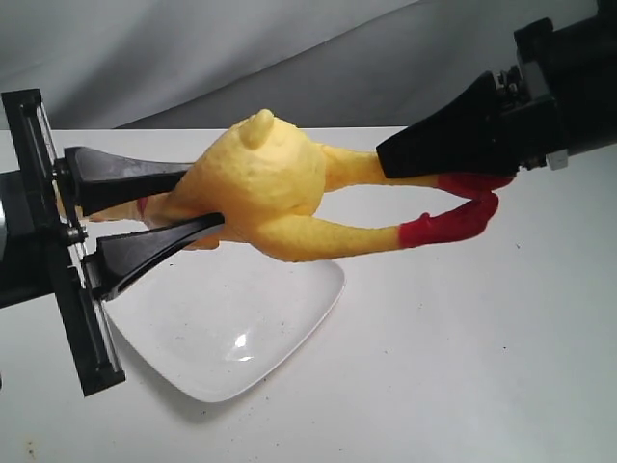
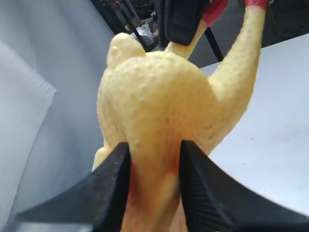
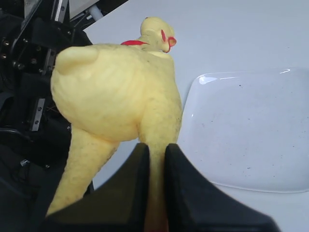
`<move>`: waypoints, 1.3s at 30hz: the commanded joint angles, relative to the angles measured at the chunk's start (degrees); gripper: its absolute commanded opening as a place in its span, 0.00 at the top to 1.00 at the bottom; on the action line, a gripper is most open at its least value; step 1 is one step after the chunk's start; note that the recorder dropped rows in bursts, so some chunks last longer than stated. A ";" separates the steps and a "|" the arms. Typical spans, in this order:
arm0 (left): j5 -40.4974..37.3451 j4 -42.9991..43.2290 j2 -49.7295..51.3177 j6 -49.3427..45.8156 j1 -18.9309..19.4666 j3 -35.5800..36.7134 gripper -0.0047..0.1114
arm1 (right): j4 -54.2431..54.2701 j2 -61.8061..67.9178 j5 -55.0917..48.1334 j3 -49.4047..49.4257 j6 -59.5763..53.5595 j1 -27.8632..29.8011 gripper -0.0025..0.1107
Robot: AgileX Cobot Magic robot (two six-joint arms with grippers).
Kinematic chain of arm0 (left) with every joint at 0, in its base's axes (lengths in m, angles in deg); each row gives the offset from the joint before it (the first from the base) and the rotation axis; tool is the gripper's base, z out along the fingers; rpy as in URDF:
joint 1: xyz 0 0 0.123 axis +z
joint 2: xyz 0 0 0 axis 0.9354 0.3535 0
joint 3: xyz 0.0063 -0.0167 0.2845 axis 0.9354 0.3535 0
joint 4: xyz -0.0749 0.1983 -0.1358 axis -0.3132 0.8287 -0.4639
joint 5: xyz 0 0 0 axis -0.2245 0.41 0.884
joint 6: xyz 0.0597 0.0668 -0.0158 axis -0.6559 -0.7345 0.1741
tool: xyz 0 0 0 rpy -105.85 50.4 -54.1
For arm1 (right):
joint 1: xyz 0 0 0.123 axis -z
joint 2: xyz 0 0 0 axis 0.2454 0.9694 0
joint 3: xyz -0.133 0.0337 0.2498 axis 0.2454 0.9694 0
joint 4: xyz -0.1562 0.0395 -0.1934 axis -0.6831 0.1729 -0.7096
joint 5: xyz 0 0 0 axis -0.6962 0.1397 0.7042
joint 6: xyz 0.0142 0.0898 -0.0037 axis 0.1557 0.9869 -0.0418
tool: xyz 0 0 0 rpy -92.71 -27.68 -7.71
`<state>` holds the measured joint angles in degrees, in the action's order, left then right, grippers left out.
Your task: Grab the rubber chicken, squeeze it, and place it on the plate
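Note:
The yellow rubber chicken (image 1: 265, 183) hangs in the air above the white plate (image 1: 241, 338), stretched between both arms. My left gripper (image 1: 198, 198) is shut on the chicken's narrow front body near the neck, its black fingers (image 2: 113, 183) pressing both sides of the chicken (image 2: 159, 116). My right gripper (image 1: 395, 159) is shut on one leg, seen squeezed thin between its fingers (image 3: 133, 188). The other leg with its red foot (image 1: 448, 224) hangs free. The chicken's head (image 3: 159, 34) and red collar show in the right wrist view, beside the plate (image 3: 246, 135).
A white tabletop (image 1: 482, 367) lies under everything. A grey backdrop (image 1: 193, 58) rises behind the table. The left arm's black frame (image 1: 58, 241) stands at the left edge, over the plate's left corner.

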<state>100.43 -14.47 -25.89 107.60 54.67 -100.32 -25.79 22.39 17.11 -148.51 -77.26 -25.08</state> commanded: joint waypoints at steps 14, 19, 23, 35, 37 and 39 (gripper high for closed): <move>-1.93 3.91 0.22 0.91 -0.25 -0.28 0.84 | 2.27 -0.23 -0.11 0.06 -0.34 0.01 0.98; -2.22 -7.36 -1.67 1.76 -0.25 -0.28 0.30 | 2.27 -0.23 0.99 0.06 -1.21 0.01 0.98; -2.22 -8.48 -8.56 1.44 -0.25 -1.15 0.31 | 1.29 0.14 9.39 0.06 -1.47 0.01 0.98; -14.81 5.20 -25.88 17.50 -0.25 -4.71 0.37 | 17.48 25.39 1.02 0.06 -29.42 -2.80 0.98; -14.81 5.20 -25.88 18.01 -0.25 -4.71 0.37 | 18.09 27.26 2.62 0.06 -32.34 -4.38 0.98; -14.81 5.20 -25.88 18.49 -0.25 -4.71 0.37 | 18.59 29.08 5.70 0.06 -34.43 -5.70 0.98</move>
<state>86.45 -9.44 -51.51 124.37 54.67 -104.88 -10.65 49.89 21.45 -148.51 -107.46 -29.13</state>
